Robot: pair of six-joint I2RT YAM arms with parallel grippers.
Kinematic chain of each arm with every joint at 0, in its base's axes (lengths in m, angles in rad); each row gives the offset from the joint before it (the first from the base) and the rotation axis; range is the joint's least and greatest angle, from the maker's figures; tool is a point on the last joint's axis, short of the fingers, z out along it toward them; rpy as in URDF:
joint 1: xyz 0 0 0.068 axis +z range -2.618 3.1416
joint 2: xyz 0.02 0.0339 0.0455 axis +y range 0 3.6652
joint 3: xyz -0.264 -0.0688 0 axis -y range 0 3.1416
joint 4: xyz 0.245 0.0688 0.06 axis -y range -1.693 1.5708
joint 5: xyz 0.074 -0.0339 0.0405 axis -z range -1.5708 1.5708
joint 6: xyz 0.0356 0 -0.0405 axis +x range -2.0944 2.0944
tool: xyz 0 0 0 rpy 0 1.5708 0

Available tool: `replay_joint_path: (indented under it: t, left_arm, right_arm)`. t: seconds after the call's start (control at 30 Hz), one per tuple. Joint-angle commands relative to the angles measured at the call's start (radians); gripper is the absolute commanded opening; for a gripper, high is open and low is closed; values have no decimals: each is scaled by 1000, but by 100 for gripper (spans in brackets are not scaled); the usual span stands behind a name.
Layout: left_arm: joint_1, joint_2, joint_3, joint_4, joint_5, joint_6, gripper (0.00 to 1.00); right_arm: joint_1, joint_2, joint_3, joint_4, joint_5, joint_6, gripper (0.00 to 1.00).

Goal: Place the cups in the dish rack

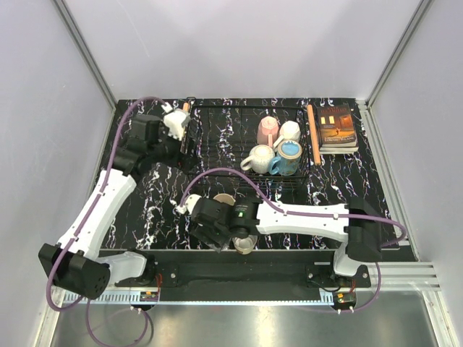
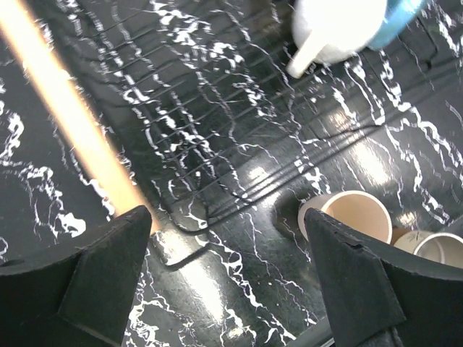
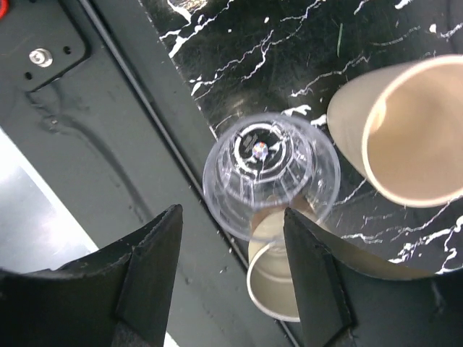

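- The dish rack [image 1: 217, 137] sits far back, with four cups [image 1: 278, 148] inside.
- Our left gripper [image 1: 176, 121] hangs open and empty over its left end.
- Our right gripper [image 1: 211, 228] is open over the glass tumbler [image 3: 271, 177] at the near edge; we should squeeze softly and lift straight.

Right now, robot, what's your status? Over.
Left gripper open by the rack's left end. Right gripper open over the glass, not gripping. Four cups in the rack, three outside. Two cream cups crowd the glass.
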Motion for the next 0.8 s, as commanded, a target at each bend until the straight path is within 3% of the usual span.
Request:
replay_joint_path:
  t: [0.0, 0.1, 0.63, 0.77]
  left_arm:
    - [119, -34, 20, 47, 131, -48, 91]
    - [180, -31, 29, 38, 155, -51, 92]
    - [219, -59, 39, 35, 149, -51, 91]
    - [220, -67, 28, 36, 146, -51, 91]
  right_arm:
    - [6, 46, 77, 28, 18, -56, 65]
    - [5, 63, 81, 35, 6, -60, 66]
    - [3, 146, 124, 24, -109, -65, 65]
    - [-9, 166, 106, 28, -127, -62, 61]
